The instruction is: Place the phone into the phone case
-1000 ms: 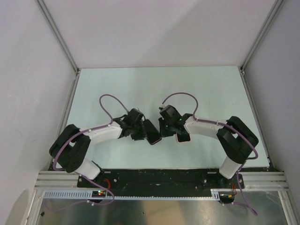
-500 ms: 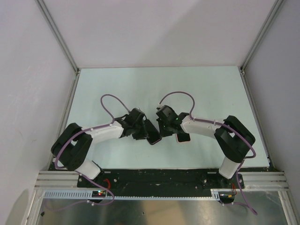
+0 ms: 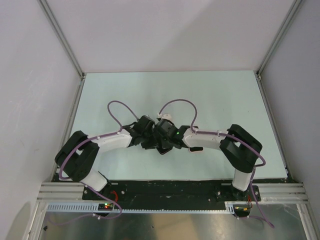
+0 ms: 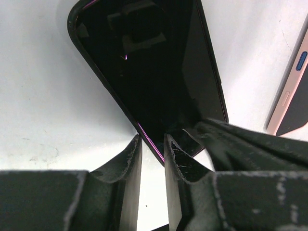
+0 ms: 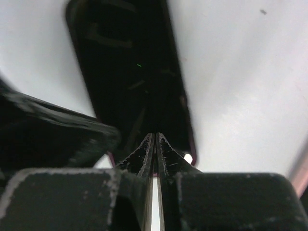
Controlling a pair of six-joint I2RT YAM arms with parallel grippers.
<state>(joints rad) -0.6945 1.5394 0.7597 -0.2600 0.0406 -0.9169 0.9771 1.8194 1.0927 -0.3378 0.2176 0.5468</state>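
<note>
While tight together at the phone (image 4: 144, 62) — left tool (image 4: 152, 142), right tool (image 5: 155, 137) — case (image 4: 287, 98) beside.

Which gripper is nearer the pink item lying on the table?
Right. The right gripper sits between the pink item and the left gripper; both grippers meet at the black phone.

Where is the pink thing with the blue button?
In the left wrist view the pink thing lies on the table at the right edge, just right of the black slab.
</note>
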